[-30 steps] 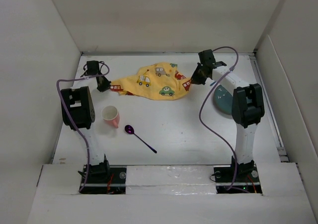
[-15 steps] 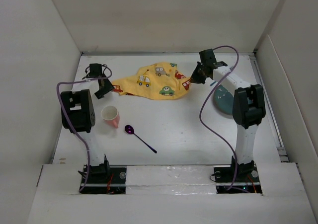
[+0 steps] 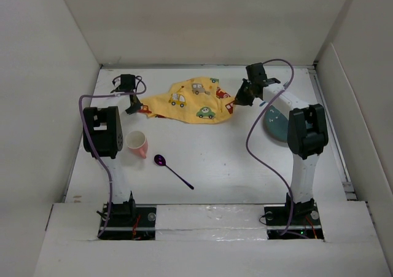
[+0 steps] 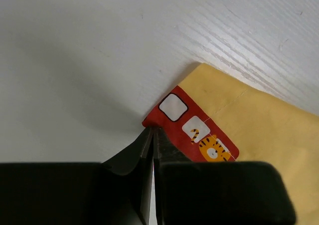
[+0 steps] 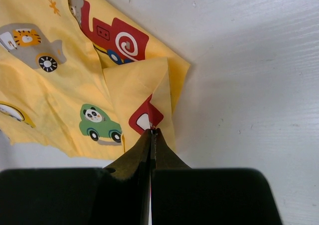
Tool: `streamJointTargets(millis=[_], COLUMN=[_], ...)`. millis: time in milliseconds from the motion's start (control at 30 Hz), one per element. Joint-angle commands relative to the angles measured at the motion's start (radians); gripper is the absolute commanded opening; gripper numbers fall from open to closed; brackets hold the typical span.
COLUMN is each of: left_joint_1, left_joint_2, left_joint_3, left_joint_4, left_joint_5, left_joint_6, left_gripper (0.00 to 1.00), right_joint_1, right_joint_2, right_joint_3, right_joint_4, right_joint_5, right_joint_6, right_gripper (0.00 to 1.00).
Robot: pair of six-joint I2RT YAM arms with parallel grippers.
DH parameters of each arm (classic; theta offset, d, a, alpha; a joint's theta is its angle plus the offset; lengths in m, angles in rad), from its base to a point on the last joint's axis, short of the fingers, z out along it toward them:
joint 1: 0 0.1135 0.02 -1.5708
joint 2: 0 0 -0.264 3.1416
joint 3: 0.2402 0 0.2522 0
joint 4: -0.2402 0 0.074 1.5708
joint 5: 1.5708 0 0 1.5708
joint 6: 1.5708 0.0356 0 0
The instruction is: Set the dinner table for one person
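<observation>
A yellow cloth placemat [image 3: 190, 101] printed with small cars lies rumpled at the back of the white dinner table [image 3: 227, 160]. My left gripper [image 3: 132, 107] is shut on the placemat's left corner, which shows red in the left wrist view [image 4: 189, 125]. My right gripper [image 3: 239, 99] is shut on the placemat's right edge, pinching a folded bit with a red patch [image 5: 147, 116]. A pink cup [image 3: 137, 144] stands upright near the left arm. A purple spoon [image 3: 172, 169] lies right of it. A blue-grey plate [image 3: 275, 123] sits at the right, partly hidden by the right arm.
White walls [image 3: 202, 25] close in the table at the back and both sides. The two arm bases [image 3: 123, 212] stand at the near edge.
My left gripper has turned a little, almost in place, keeping the placemat's left corner. My right gripper has shifted only slightly. The cloth lies much as before.
</observation>
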Motion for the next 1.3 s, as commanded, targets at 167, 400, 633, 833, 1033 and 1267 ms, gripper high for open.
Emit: streamJointTargets(millis=[167,400,633,833,1033,1267], left_joint_1=[0.003,0.013,0.024,-0.019,-0.079,-0.079], left_joint_2=[-0.039,-0.219,-0.328,-0.155,-0.047,0.033], left_joint_3=[0.016,0.042,0.066,0.066,0.025,0.050], left_joint_4=[-0.024,-0.012,-0.042,-0.140,-0.145,-0.121], left_joint_5=[0.011,0.057,0.131,0.253,0.248,0.211], left_joint_6=[0.017,0.006,0.015,0.099,0.124,0.092], left_gripper=[0.00,0.00,0.00,0.41,0.48,0.52], right_joint_1=[-0.008,-0.008,-0.008,-0.008,-0.008,-0.008], right_joint_2=[-0.109,-0.219,-0.377,-0.388,-0.348,-0.338], right_joint_3=[0.003,0.020,-0.026,-0.078,-0.105,-0.133], right_joint_4=[0.040,0.029,0.058,0.054,0.060,0.058], right_joint_5=[-0.023,-0.024,-0.015,-0.009,-0.016,-0.044], right_joint_6=[-0.034,-0.038,-0.035,-0.046,-0.054,-0.067], right_gripper=[0.00,0.00,0.00,0.00,0.00,0.00])
